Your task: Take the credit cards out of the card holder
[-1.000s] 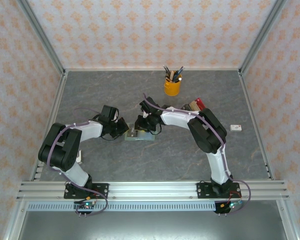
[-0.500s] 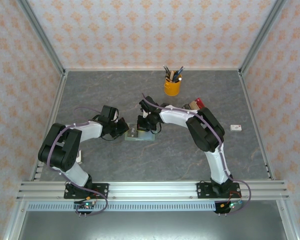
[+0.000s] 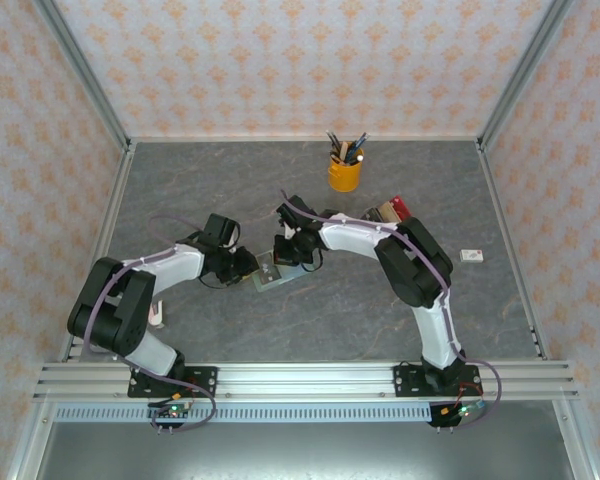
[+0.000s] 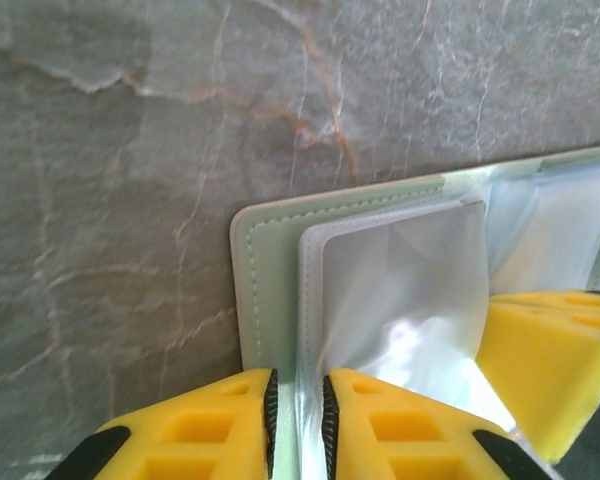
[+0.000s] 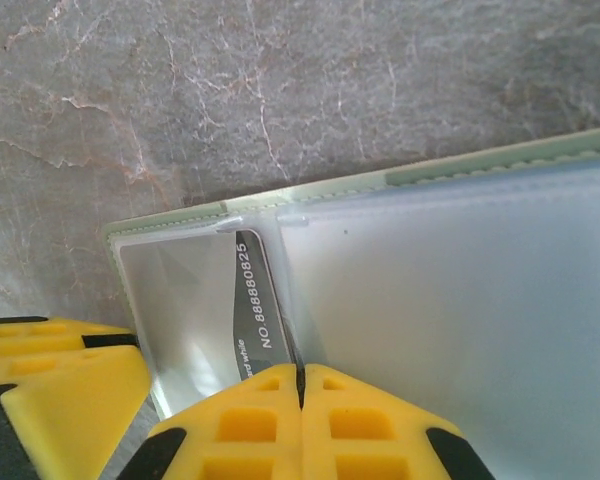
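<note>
Card holder (image 3: 269,272) has swung askew, left fingers (image 4: 272,400) slightly open around its edge, right fingers (image 5: 301,385) clenched (grey card (image 5: 252,310) inside pocket).

1. Mid-table, the left arm (image 3: 170,265) and right arm (image 3: 365,235) close in on the card holder (image 3: 268,276) from both sides.
2. Far right of centre stand a yellow pencil cup (image 3: 344,176) and a block cluster (image 3: 390,211).
3. A small white object (image 3: 470,256) lies near the right wall.
4. The table (image 3: 180,185) is bare far left and along the near edge between the arm bases.
</note>
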Controlling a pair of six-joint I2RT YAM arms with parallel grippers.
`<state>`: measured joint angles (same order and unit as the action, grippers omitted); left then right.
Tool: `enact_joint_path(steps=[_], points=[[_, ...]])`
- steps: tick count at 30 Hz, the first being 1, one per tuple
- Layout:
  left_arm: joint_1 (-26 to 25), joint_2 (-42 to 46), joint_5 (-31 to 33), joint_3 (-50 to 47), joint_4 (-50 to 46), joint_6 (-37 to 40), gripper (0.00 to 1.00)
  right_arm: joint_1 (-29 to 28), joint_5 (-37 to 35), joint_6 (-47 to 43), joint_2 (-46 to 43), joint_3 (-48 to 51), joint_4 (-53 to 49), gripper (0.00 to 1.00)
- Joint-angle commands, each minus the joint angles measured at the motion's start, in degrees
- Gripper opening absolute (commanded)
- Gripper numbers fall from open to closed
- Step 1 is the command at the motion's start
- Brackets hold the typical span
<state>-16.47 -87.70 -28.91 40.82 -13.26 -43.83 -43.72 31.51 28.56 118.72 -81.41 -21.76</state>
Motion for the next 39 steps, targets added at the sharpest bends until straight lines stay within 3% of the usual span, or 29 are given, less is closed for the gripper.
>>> enact_joint_path(steps=[1, 7, 11, 16, 23, 31, 33, 39], points=[[-0.06, 3.08, 2.39, 0.38, -4.45, 1.03, 0.24, 0.13, 0.31, -1.24, -3.64, 1.51, -1.14, 0.00], [-0.05, 4.12, 1.91, -0.62, -3.07, 0.88, 0.23, 0.61, 0.94, -1.58, -3.76, 2.38, -0.24, 0.00], [-0.14, 3.79, -0.18, -2.38, 2.09, -0.99, 0.17, 0.75, 3.88, -3.17, -2.01, 1.70, 0.33, 0.01], [-0.49, 1.83, 0.25, -4.08, 6.51, -3.35, 0.09, 0.83, 4.70, -4.13, -0.07, 1.01, -0.13, 0.14], [-0.58, -1.68, -0.63, -5.13, 9.55, -3.73, 0.04, 1.61, 4.51, -4.56, 0.85, 2.12, 0.26, 0.20], [-0.85, -6.43, -0.51, -2.29, 5.27, -1.74, 0.02, 2.37, 8.84, -4.82, 2.09, 2.53, 2.37, 0.20], [-0.85, -7.60, 0.30, -1.34, 3.51, -1.26, 0.01, 2.91, 9.05, -4.41, 1.98, 2.87, 3.02, 0.14], [-0.85, -8.64, 3.42, -0.21, 0.12, -0.33, 0.00, 5.18, 5.13, -1.10, -2.23, 7.49, 6.99, 0.13]])
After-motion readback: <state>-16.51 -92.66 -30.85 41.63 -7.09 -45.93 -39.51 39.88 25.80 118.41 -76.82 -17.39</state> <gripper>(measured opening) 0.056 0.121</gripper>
